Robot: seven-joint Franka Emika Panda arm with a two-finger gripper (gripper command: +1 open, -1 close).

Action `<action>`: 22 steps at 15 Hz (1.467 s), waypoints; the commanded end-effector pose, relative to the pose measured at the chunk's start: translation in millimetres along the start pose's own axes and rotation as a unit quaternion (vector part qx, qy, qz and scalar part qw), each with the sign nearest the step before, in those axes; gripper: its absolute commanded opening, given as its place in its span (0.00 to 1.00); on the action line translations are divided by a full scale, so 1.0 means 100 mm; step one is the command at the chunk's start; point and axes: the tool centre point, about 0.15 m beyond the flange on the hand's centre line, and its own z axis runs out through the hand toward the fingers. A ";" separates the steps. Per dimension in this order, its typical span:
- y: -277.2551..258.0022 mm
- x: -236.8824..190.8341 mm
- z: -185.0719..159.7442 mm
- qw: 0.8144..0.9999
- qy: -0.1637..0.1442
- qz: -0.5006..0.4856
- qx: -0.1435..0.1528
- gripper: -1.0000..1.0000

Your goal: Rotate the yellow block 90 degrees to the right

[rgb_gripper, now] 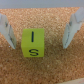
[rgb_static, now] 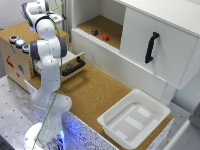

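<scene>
Between the spread fingers (rgb_gripper: 7, 31) of the gripper (rgb_gripper: 37, 34) — jaws apart — sits the yellow block (rgb_gripper: 32, 43).

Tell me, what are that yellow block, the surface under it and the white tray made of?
Block: looks like painted wood or matte plastic, with flat yellow faces and black printed marks; hard to say which. Surface: probably cork, brown, speckled and grainy. Tray: seems to be smooth white plastic, thin-walled with a slight sheen.

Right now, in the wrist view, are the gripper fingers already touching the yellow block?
No. The yellow block sits between the open gripper fingers, with cork surface visible on both sides of it.
</scene>
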 end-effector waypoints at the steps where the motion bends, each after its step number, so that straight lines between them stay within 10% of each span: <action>1: -0.07 -0.25 0.09 0.997 0.070 0.012 -0.001 0.00; 6: -0.26 -0.27 -0.07 1.000 0.009 0.001 -0.008 0.00; 13: -0.39 -0.28 -0.42 0.992 -0.001 0.119 -0.034 0.00; 22: -0.39 -0.40 -0.27 0.909 -0.024 0.416 -0.013 0.00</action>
